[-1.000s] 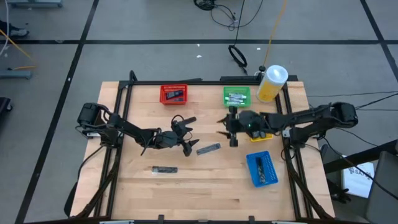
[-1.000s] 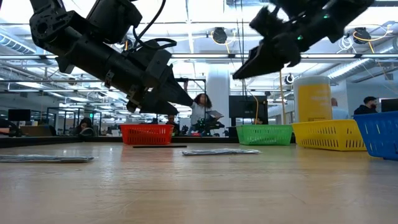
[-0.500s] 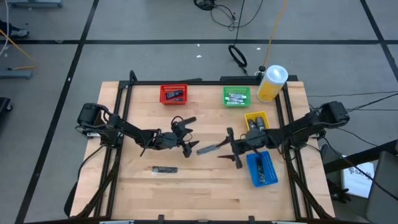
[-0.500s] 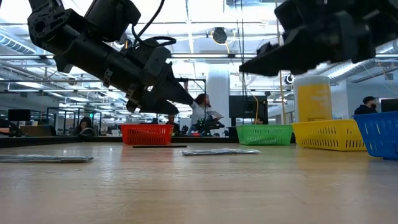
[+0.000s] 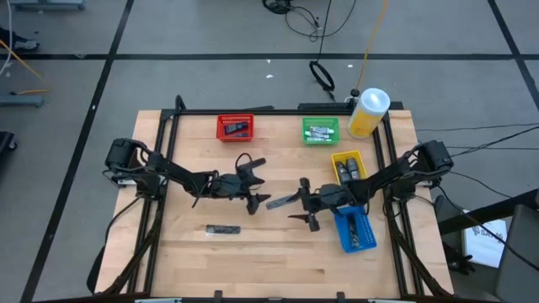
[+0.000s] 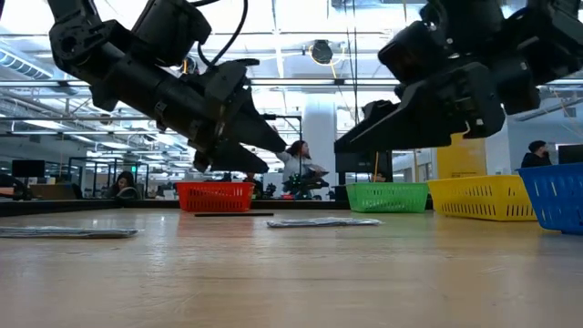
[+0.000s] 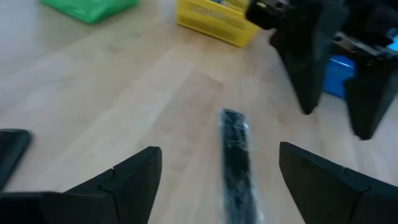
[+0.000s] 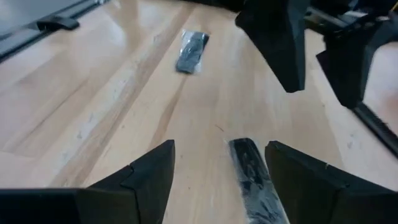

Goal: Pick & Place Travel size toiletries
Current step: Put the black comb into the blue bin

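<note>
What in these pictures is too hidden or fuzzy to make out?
- Blue bin contents: high view, too small to name.
- Red bin contents: low view, its wall hides them.
- Middle sachet: left wrist view, blurred and cut off by the edge; no label readable.
- Yellow bottle: low view, right arm covers its top.

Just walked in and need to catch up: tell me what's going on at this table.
Two robot arms are sorting small toiletries into coloured bins. Both hands are open and hover on either side of one dark sachet lying mid-table: the left hand on one side, the right hand on the other. Neither holds anything. A second sachet lies nearer the front edge. The red bin, green bin, yellow bin and blue bin each already hold items.
</note>
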